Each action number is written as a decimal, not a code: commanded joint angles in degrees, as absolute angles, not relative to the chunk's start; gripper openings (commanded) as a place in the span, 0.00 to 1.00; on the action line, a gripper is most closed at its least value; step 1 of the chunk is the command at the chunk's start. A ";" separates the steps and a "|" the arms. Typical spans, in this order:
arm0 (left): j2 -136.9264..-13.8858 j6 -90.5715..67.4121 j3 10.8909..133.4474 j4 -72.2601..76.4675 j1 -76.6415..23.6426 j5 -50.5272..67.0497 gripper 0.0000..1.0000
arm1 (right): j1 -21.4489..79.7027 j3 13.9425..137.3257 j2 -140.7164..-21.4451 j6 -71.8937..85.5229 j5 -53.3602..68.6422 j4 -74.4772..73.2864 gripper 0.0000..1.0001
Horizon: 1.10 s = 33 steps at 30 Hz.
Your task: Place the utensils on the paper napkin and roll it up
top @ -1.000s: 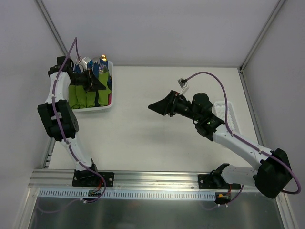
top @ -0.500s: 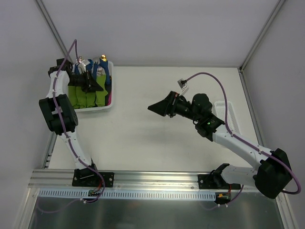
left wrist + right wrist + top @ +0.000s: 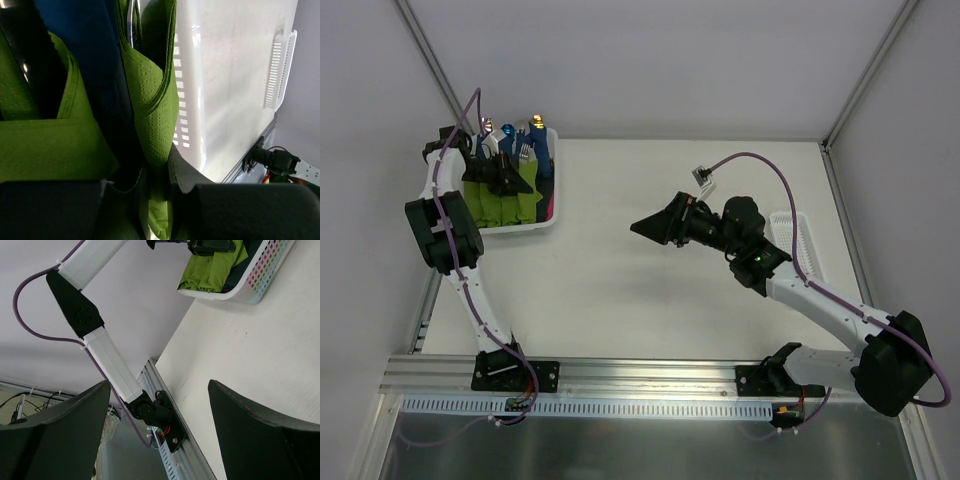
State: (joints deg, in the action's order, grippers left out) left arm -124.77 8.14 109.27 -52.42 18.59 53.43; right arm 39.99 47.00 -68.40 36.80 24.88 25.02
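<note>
Step in hand, by judgement: putting the rolled napkin (image 3: 150,100) into the basket. Pinches one green fold in the left gripper (image 3: 157,175), with jaws almost closed, inside the white basket (image 3: 548,222) at the desk's (image 3: 620,290) far left. Holds the right gripper (image 3: 642,225) wide open and empty above mid-desk. Leaves utensils (image 3: 528,150) in the basket. Next: open the left gripper, let go of the roll in the basket.

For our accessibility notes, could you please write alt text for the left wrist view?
The left tool pinches a folded lime-green paper napkin standing inside a white slotted basket, beside more green napkins; a pale table lies beyond.
</note>
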 commanded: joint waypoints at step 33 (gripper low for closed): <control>-120.50 10.81 112.67 -50.89 18.90 41.40 0.43 | 39.81 47.81 -67.50 37.00 26.37 27.07 0.84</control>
